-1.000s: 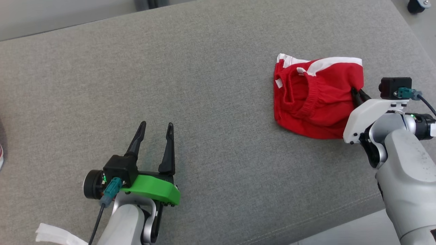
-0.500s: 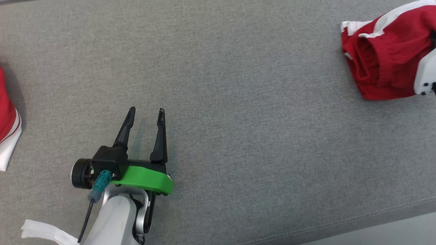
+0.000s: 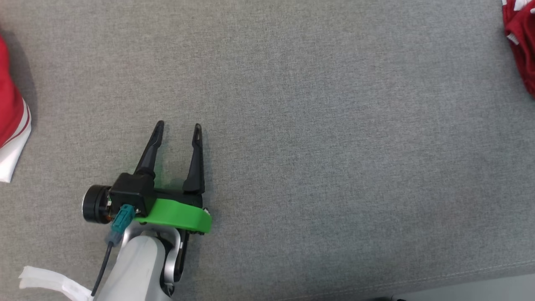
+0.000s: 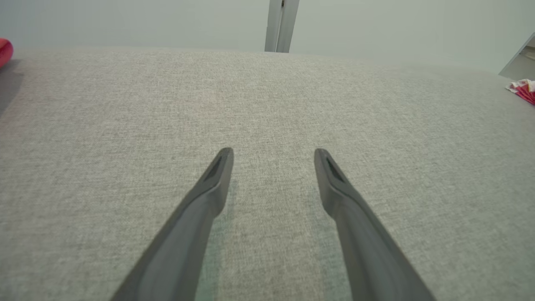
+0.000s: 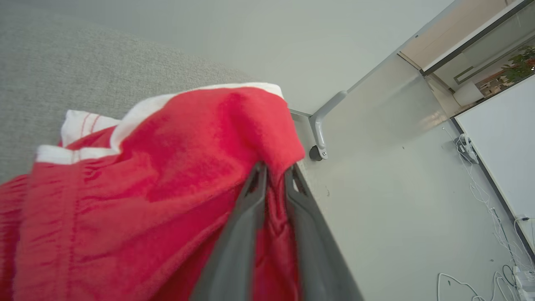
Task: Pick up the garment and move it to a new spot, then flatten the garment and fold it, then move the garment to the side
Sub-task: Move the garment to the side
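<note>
The garment (image 5: pixel 125 188) lies far right, its cloth caught between the right gripper's (image 5: pixel 276 168) narrow jaws, well apart from the wide-open left gripper (image 3: pixel 178 124).

- Head view looks steeply down on the grey cushion (image 3: pixel 317 125) from well above.
- Left wrist view skims low over it, along the left gripper (image 4: pixel 273 151), facing a pale wall (image 4: pixel 125 21).
- Right wrist view, tilted, sits close against the red garment (image 5: pixel 146 179), which also shows at both other frames' right edge.

Grey fabric surface (image 3: pixel 334 125); dark caster (image 5: pixel 314 153) on pale floor (image 5: pixel 397 230)
</note>
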Motion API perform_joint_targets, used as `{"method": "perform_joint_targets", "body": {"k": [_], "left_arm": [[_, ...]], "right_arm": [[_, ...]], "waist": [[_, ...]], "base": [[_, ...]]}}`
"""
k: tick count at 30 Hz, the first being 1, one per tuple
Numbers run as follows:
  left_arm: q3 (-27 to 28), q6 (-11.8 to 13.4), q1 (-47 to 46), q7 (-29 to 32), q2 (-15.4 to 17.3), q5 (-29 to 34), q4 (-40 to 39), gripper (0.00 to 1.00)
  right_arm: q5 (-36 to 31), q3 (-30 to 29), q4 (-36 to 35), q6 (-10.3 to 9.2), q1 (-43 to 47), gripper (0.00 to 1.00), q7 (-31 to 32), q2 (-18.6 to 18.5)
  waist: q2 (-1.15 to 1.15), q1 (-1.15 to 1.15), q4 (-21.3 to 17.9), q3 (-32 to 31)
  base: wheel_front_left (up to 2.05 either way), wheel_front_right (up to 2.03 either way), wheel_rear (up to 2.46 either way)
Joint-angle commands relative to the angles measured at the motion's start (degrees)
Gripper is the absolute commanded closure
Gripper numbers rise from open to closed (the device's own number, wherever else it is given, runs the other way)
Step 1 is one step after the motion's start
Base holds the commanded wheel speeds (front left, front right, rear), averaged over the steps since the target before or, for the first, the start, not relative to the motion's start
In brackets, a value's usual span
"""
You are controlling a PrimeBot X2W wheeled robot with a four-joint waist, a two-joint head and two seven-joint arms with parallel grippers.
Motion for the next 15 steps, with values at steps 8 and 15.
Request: {"method": "perform_joint_targets", "body": {"k": [8,15], "left_arm": [[-0.6,0.4,-1.2,0.2,0.2,-0.1,0.1,0.00],[0.8,0.5,-1.8,-0.6,0.2,-1.5,2.0,0.00]], "right_arm": [[-5.9,-5.4,0.8,-0.11,-0.4,0.00,-4.6,4.9],[-5.7,-6.4,1.3,-0.10,-0.7,0.00,-6.7,10.3]], "waist": [[0.00,0.00,-1.6,-1.6],[0.00,0.00,-1.9,-6.2]], "base": [[0.00,0.00,0.00],[0.00,0.00,0.00]]}}
